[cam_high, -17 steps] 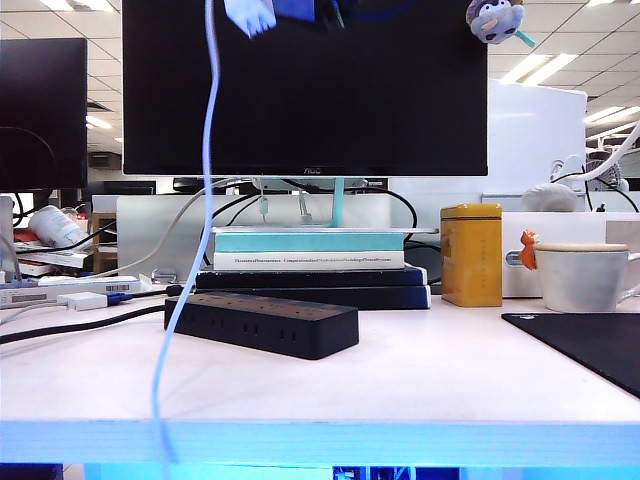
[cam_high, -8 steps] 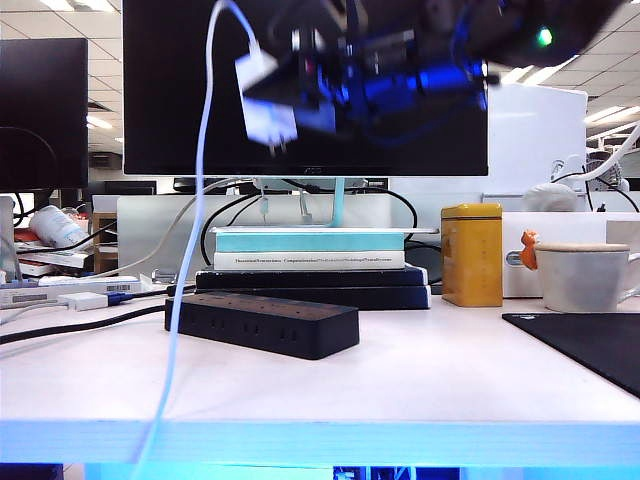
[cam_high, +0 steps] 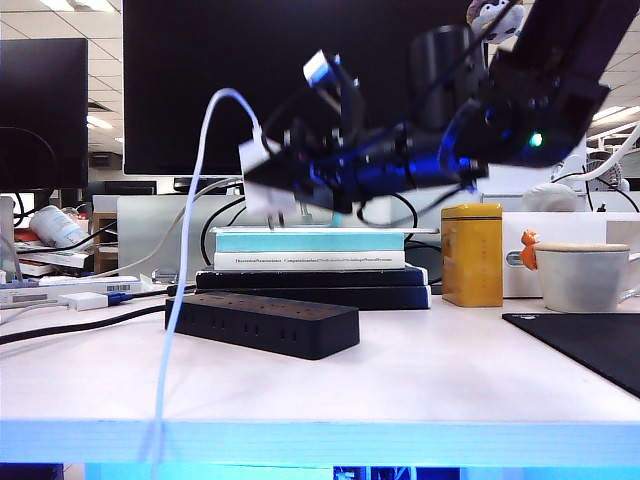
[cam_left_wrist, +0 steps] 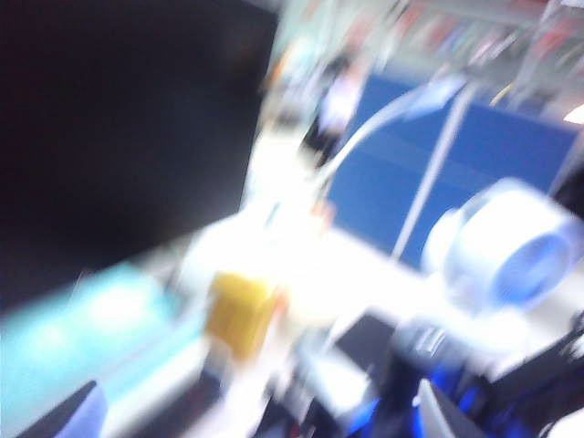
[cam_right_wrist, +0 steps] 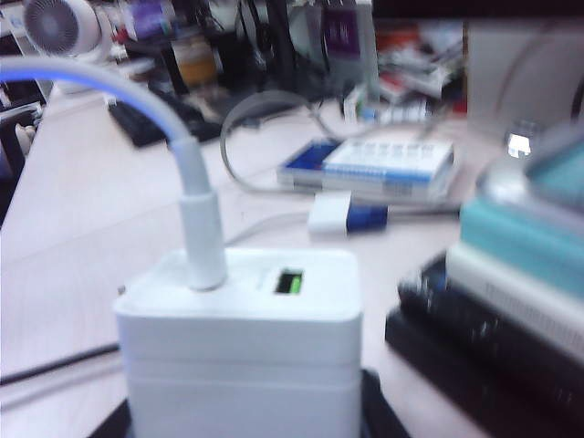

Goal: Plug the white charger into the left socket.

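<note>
Right hand (cam_high: 262, 180) reaches in from the upper right of the exterior view, held in the air above the worktop (cam_high: 420, 370), and it grips the white charger (cam_high: 262, 178) at its tip. The charger hangs above the black power strip (cam_high: 262, 324), apart from it, with its prongs pointing down. Its thin white cable (cam_high: 190, 250) loops up from the top of the charger and drops past the strip's left end to the worktop's front edge. The left socket (cam_high: 205, 322) sits near the strip's cord end, uncovered. Behind the strip lies a stack of books (cam_high: 310, 262) under a dark monitor (cam_high: 300, 80); a yellow tin (cam_high: 471, 254) and a white mug (cam_high: 583, 275) stand toward the right edge, with a black mat (cam_high: 590, 345) in front of them. The left hand does not appear in this view.

The left wrist view is heavily blurred. The dark monitor (cam_left_wrist: 119, 128), the yellow tin (cam_left_wrist: 239, 312) and a white fan (cam_left_wrist: 511, 251) can be made out; the left hand's fingertips show at the bottom edge there, and its jaws stand wide open.

In the right wrist view the charger (cam_right_wrist: 242, 342) fills the foreground, clamped in the right hand, with its cable (cam_right_wrist: 187, 182) plugged in beside a yellowish port (cam_right_wrist: 290, 281). The book stack (cam_right_wrist: 497, 301) lies close beside it, and a flat white gadget with a blue connector (cam_right_wrist: 345, 215) rests farther back on the worktop (cam_right_wrist: 82, 237).
</note>
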You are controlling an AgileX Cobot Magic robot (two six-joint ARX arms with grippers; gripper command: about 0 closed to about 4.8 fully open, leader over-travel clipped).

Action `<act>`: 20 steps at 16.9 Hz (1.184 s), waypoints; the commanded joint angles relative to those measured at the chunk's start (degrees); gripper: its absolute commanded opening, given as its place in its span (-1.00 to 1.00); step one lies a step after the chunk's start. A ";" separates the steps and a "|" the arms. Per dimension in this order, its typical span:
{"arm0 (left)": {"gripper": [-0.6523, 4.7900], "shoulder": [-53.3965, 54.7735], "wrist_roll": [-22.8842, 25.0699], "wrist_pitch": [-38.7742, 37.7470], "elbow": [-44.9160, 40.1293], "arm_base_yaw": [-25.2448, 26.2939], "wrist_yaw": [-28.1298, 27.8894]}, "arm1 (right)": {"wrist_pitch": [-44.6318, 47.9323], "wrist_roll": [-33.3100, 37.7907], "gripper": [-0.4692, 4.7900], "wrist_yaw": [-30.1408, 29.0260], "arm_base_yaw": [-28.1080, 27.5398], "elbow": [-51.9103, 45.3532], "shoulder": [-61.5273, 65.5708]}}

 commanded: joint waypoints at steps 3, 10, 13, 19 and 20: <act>1.00 -0.11 32.41 -35.78 0.22 -2.73 -24.61 | 4.83 0.28 -0.43 4.42 2.14 -1.86 1.92; 0.78 -0.11 34.84 -39.08 0.22 -4.98 -27.93 | 20.41 6.71 -0.43 7.89 3.48 -3.28 8.48; 0.79 -0.11 34.84 -39.74 0.22 -5.01 -27.93 | 23.96 7.76 -0.43 9.62 3.48 -3.26 10.16; 0.79 -0.11 34.86 -41.18 0.22 -4.98 -27.93 | 24.04 7.28 -0.43 10.58 5.49 -1.36 13.11; 0.79 -0.11 34.86 -41.40 0.22 -4.98 -27.93 | 23.93 7.19 -0.43 10.60 5.68 -0.70 13.22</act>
